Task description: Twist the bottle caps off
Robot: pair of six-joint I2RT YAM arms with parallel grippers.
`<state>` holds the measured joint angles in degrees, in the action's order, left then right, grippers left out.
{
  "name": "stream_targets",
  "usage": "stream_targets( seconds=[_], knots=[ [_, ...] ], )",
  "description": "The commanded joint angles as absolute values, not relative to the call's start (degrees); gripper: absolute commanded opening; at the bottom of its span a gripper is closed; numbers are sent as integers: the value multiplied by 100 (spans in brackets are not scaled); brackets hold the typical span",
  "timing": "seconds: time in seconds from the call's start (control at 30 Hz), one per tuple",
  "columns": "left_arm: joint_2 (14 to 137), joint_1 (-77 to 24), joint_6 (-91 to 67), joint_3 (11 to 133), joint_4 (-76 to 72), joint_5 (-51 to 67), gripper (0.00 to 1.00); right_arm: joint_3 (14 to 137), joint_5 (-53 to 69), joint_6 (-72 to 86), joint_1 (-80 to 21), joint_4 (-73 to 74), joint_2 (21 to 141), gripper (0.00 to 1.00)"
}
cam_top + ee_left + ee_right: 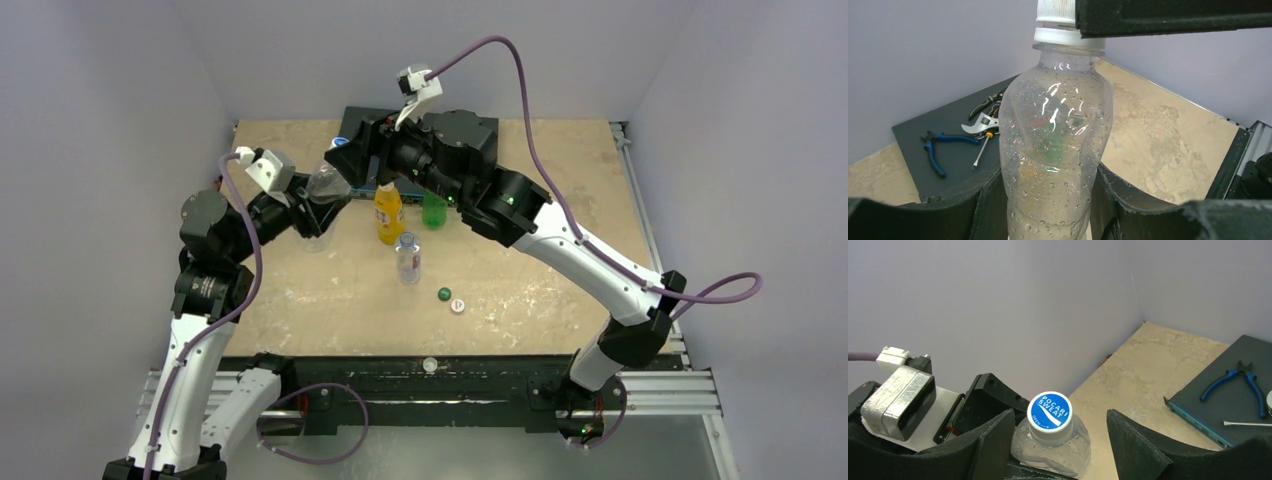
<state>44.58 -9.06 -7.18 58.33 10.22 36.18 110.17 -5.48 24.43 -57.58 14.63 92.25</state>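
Observation:
My left gripper is shut on the body of the larger clear bottle, which is wet with droplets, and holds it upright. Its white cap with a blue top is on the neck. My right gripper is open around this cap: the left finger is close beside it, the right finger stands apart. The orange-yellow bottle, green bottle and small clear bottle stand mid-table. A dark green cap and a white cap lie loose.
A dark mat at the back holds blue-handled pliers, a small screwdriver and a wrench. Another white cap lies on the black front rail. Walls close in at the back and both sides.

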Motion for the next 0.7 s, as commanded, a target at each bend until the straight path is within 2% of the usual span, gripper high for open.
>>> stream_targets(
  seconds=[0.0,0.2,0.33,0.4,0.5,0.67],
  knots=[
    [4447,-896,-484,5839,1002,3420,0,11143,-578,2576,-5757,1203,9209,69],
    [4443,-896,-491,5817,1004,3486,0,11129,-609,2632,-5761,1047,9257,53],
    [4421,-896,-565,5761,969,3516,0,11286,-649,2692,-5765,1045,9347,31],
    [4421,-896,-571,5762,974,3543,0,11323,-597,2707,-5762,1029,9375,24],
    [4422,-896,-607,5782,996,3606,0,11302,-540,2711,-5752,1018,9366,19],
    [4430,-896,-912,5842,896,3985,0,11247,-304,2625,-5749,1040,9207,18]
  ],
)
